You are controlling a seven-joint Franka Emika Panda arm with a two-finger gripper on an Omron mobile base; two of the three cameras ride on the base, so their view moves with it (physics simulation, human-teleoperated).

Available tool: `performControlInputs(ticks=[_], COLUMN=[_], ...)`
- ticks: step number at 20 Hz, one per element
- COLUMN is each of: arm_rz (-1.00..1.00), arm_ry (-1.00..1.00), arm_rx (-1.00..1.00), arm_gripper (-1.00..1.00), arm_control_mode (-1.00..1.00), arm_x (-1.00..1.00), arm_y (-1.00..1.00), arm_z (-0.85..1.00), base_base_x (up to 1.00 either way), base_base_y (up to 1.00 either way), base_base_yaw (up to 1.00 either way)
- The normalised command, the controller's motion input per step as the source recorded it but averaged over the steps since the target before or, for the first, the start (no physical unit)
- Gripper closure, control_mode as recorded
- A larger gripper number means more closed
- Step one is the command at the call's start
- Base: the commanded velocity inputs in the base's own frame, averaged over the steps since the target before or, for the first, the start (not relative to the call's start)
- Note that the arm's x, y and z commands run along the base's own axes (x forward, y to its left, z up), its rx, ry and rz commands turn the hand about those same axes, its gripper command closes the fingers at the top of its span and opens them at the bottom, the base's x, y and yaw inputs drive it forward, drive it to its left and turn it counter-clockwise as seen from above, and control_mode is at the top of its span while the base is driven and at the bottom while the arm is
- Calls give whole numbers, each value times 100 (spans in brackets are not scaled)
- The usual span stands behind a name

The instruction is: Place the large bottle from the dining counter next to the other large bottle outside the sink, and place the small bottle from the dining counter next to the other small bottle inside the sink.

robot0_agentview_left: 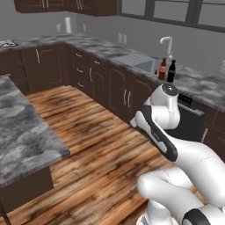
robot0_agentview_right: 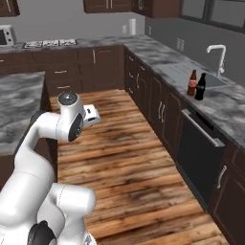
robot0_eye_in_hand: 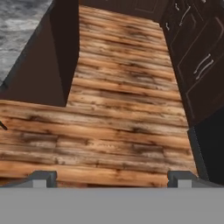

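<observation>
Note gripper (robot0_eye_in_hand: 112,178) hanging over brown wooden plank floor (robot0_eye_in_hand: 122,118), jaws released and spread wide, only floorboards between the two small grey fingertips (robot0_eye_in_hand: 43,177). See, at upper left of hand view, a corner of the long grey-and-black marbled dining counter (robot0_eye_in_hand: 17,26) above its dark side panel; at right, dark brown cabinet fronts (robot0_eye_in_hand: 197,65) with metal handles. Find white arm (robot0_agentview_left: 158,127) folded high over the open floor in both base views, between the dining counter (robot0_agentview_left: 26,127) (robot0_agentview_right: 19,100) and the marbled wall counter (robot0_agentview_left: 197,85) (robot0_agentview_right: 225,107), well apart from both. Locate grey rectangular sink (robot0_agentview_left: 143,65) (robot0_agentview_right: 216,80) set in that wall counter, tall curved chrome faucet (robot0_agentview_left: 167,44) (robot0_agentview_right: 217,52) behind it. Record two large cola-style bottles upright on the wall counter outside the basin, near its front edge: reddish-brown bottle with red label (robot0_agentview_left: 162,69) (robot0_agentview_right: 192,83) and darker, near-black bottle with dark label (robot0_agentview_left: 171,71) (robot0_agentview_right: 200,86), just beside each other, about equal in height. Cannot tell whether the two touch, nor which of them is the one from the dining counter. Also note black dishwasher front (robot0_agentview_right: 198,153) under the wall counter below the bottles, white paper roll (robot0_agentview_left: 68,25) (robot0_agentview_right: 132,26) upright on the far corner counter, and a cooktop (robot0_agentview_right: 50,44) on the back run.
</observation>
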Motion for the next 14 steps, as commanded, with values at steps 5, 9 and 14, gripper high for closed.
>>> performControlInputs(ticks=[5, 9, 14], arm_rz=[0, 0, 0], arm_ry=[0, 0, 0], arm_rx=[0, 0, 0], arm_gripper=[-100, -100, -100], arm_control_mode=[100, 100, 100], arm_x=[0, 0, 0], arm_y=[0, 0, 0], arm_z=[0, 0, 0], base_base_x=[-22, -26, -19], base_base_y=[72, 68, 67], base_base_yaw=[15, 23, 24])
